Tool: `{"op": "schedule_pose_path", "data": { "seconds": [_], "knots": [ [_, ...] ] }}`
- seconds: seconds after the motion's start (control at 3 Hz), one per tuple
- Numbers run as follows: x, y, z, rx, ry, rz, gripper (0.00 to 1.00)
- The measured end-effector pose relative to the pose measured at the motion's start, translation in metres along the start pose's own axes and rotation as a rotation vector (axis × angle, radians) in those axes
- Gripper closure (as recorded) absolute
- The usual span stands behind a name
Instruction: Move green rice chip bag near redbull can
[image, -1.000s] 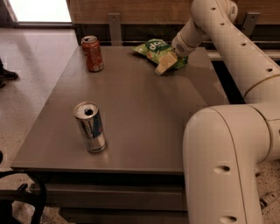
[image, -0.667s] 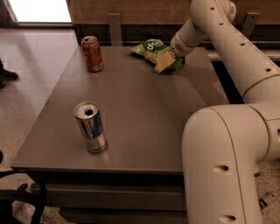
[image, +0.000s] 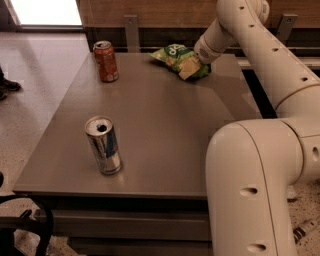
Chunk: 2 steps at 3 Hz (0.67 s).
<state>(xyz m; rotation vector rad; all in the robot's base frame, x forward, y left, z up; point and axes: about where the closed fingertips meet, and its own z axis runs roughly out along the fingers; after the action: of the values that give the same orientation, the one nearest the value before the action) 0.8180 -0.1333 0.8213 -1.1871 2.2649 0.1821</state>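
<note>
The green rice chip bag (image: 179, 59) is at the far edge of the grey table (image: 165, 125), right of centre. My gripper (image: 202, 65) is at the bag's right end, shut on it, with one tan finger visible in front of the bag. The redbull can (image: 103, 145), silver and blue with an open top, stands upright near the table's front left, far from the bag.
A red-orange soda can (image: 106, 61) stands upright at the far left corner. My arm's large white links (image: 260, 165) fill the right side. A wall and rail (image: 150, 35) run behind the table. A shoe (image: 7, 85) is on the floor at left.
The bag and my gripper have stayed about where they were. Both cans have stayed put.
</note>
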Motion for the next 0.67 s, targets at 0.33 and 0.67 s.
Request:
{"op": "schedule_pose_path", "data": {
  "seconds": [0.33,0.67],
  "knots": [
    [-0.0001,0.0008,0.0020,-0.003,0.002,0.000,1.00],
    [-0.0007,0.0006,0.0010,-0.003,0.002,0.000,1.00]
  ]
}}
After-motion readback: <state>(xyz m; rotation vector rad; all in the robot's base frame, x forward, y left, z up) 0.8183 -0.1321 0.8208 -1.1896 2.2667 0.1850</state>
